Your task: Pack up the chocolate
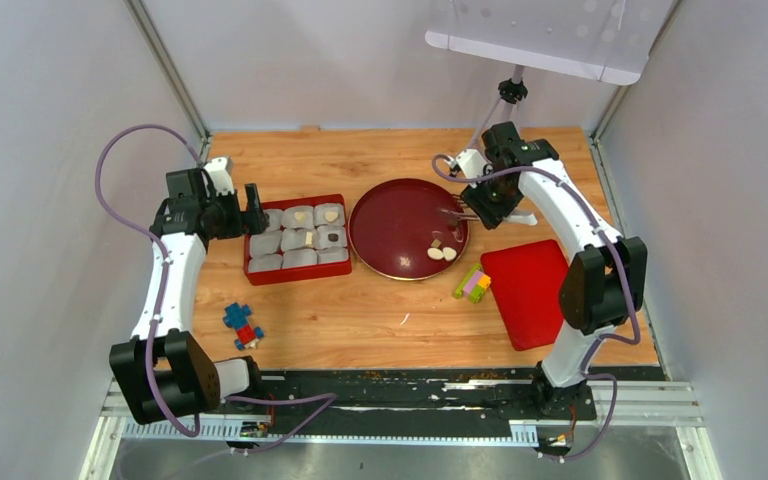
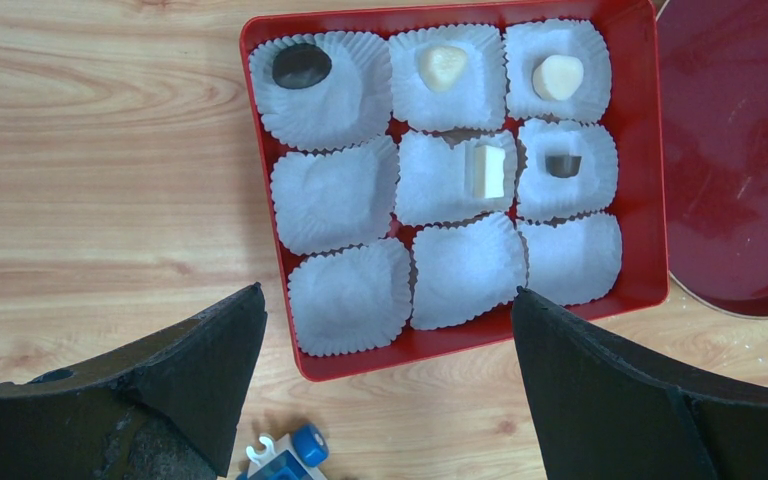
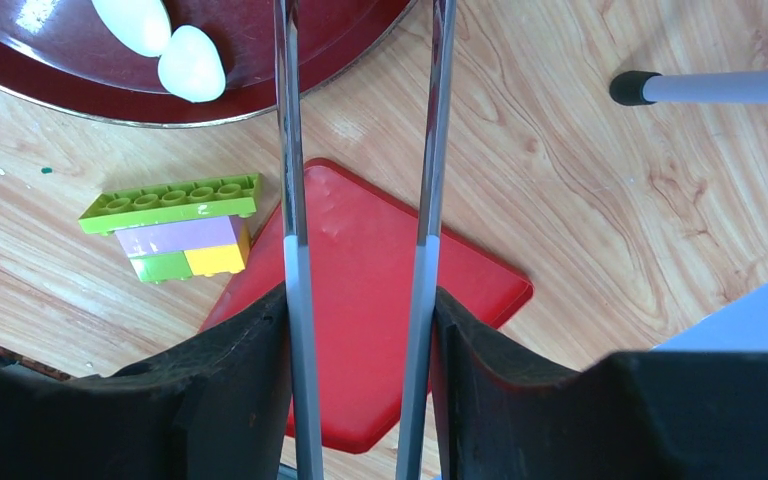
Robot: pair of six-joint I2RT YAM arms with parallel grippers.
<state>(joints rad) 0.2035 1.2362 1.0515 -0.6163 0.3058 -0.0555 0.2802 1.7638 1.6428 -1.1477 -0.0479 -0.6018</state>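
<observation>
Left claw (image 2: 388, 300): released, fingers spread wide, hanging over the left end of the red tray (image 2: 650, 150) and touching nothing. The tray sits flat on the wooden tabletop (image 1: 360, 320) and holds nine white paper cups (image 2: 348, 300) in three rows of three.

Five cups hold chocolate, as read from the left wrist view:
- Far row: a dark lump (image 2: 301, 65), a cream heart (image 2: 442, 67) and a cream piece (image 2: 558, 77), one to a cup.
- Middle row: a pale block (image 2: 488, 170) standing on edge in the centre cup, and a small dark piece (image 2: 561, 165) in the cup on the plate side.

Right claw (image 3: 360, 292): clenched on a pair of metal tongs (image 3: 290, 150), whose two arms run forward with a gap between them. From above, the tong tips are over the right part of the dark red plate (image 1: 390, 215). I cannot tell whether they hold anything.

On the plate, near its rim on the arm-base side, a cream oval (image 3: 192, 65) lies touching a second oval (image 3: 135, 20).

The plate is just right of the tray. A red lid (image 1: 525, 290) lies flat to the right of the plate. A green, purple and yellow block stack (image 3: 175, 225) sits between the plate and the lid, just beside the lid. Blue and red blocks (image 1: 243, 325) lie apart, nearer the arm bases than the tray.
</observation>
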